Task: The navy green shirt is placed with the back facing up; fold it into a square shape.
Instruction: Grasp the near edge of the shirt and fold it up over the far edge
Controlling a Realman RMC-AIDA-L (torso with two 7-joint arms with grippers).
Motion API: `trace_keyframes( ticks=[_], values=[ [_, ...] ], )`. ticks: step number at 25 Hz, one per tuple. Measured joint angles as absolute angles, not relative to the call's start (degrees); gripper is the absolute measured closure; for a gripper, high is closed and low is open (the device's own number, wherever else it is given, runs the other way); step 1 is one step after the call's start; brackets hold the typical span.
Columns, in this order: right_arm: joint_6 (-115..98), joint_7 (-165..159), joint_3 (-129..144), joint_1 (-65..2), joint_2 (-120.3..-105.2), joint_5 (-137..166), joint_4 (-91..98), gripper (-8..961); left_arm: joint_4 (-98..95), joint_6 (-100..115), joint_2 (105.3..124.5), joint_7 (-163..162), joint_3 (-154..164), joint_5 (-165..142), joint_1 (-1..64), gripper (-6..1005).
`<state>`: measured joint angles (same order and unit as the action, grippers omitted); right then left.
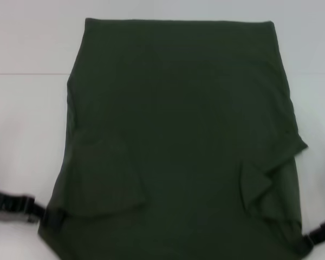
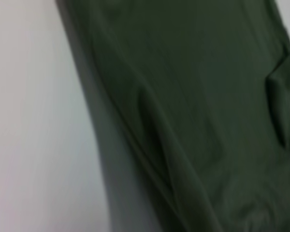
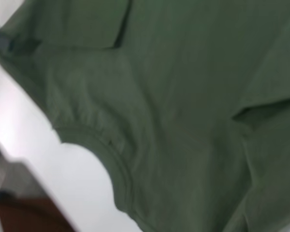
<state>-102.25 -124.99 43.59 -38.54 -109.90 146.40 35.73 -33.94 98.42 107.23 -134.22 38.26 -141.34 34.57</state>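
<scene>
While the navy green shirt (image 1: 179, 124) fills the centre of the head view on the white table (image 1: 21, 119), sleeves already turned in, we hold its near corners: the left gripper (image 1: 46, 216) at the lower left of the frame, the right gripper (image 1: 309, 241) at the lower right. Each is clamped on cloth. To fold well, we judge both corners should rise level and travel together toward the top edge, keeping the collar (image 3: 111, 159) side taut so no crease forms.
</scene>
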Motion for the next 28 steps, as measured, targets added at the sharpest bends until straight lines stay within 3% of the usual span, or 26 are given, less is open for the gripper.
trace_keyframes(
  ticks=[15,20,28],
  values=[
    [-109.9,-115.68,43.48,-38.3,-113.31,154.99,35.61,896,-32.95,113.3,107.53,-131.01,37.35,-148.32,31.97,962],
    [-110.43,-116.36,40.46,-38.56,-112.41,151.0,35.93,896,-32.88,113.03,107.22,-130.93,28.76,-147.34,33.32,962],
    [-106.2,-121.41,26.91,-38.78,-108.73,142.63,35.62,896,-32.53,105.78,106.17,-131.91,8.84,-143.48,33.21,962]
  ],
)
